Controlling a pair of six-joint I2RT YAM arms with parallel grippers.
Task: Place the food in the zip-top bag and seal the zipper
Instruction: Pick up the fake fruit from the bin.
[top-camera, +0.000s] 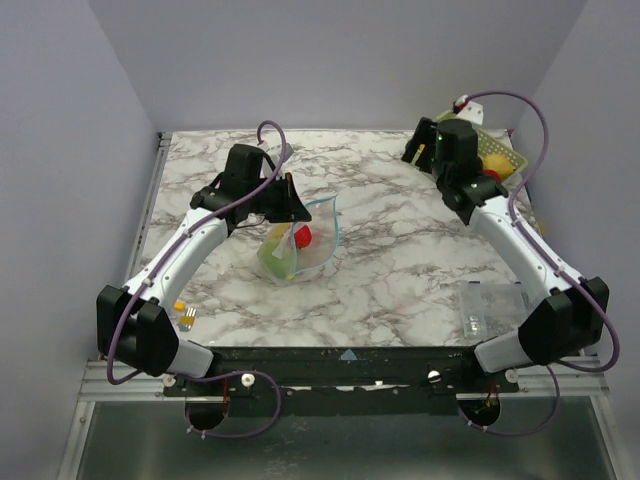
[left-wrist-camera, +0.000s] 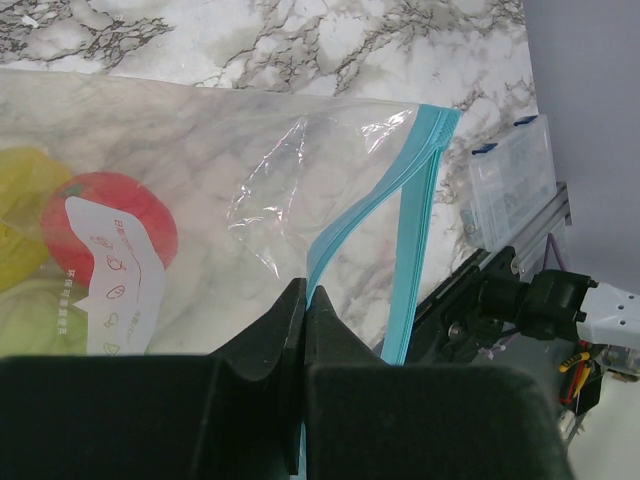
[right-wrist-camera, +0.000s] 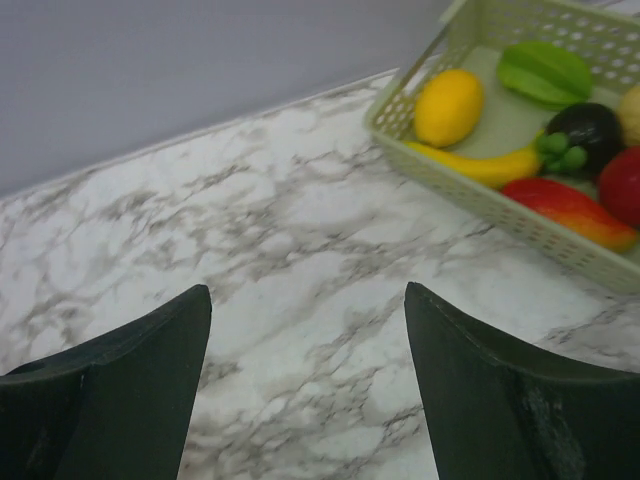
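The clear zip-top bag (top-camera: 305, 245) lies at the table's middle-left, its teal zipper (top-camera: 333, 222) gaping open. Inside are a red tomato (top-camera: 302, 236) and green-yellow pieces (top-camera: 277, 254). In the left wrist view the tomato (left-wrist-camera: 110, 225), a yellow piece (left-wrist-camera: 22, 180) and a green piece (left-wrist-camera: 30, 320) show through the bag (left-wrist-camera: 300, 160). My left gripper (left-wrist-camera: 305, 292) (top-camera: 290, 203) is shut on one side of the zipper strip (left-wrist-camera: 345, 235). My right gripper (right-wrist-camera: 305, 295) (top-camera: 418, 142) is open and empty over bare table, left of the basket.
A pale green lattice basket (right-wrist-camera: 480, 200) (top-camera: 512, 158) at the back right holds a lemon (right-wrist-camera: 448, 105), banana (right-wrist-camera: 480, 167), green leaf (right-wrist-camera: 545, 70), dark fruit (right-wrist-camera: 590, 125) and red-orange fruit (right-wrist-camera: 570, 207). A stiff clear box (top-camera: 495, 305) sits front right. Small bits (top-camera: 183, 311) lie front left.
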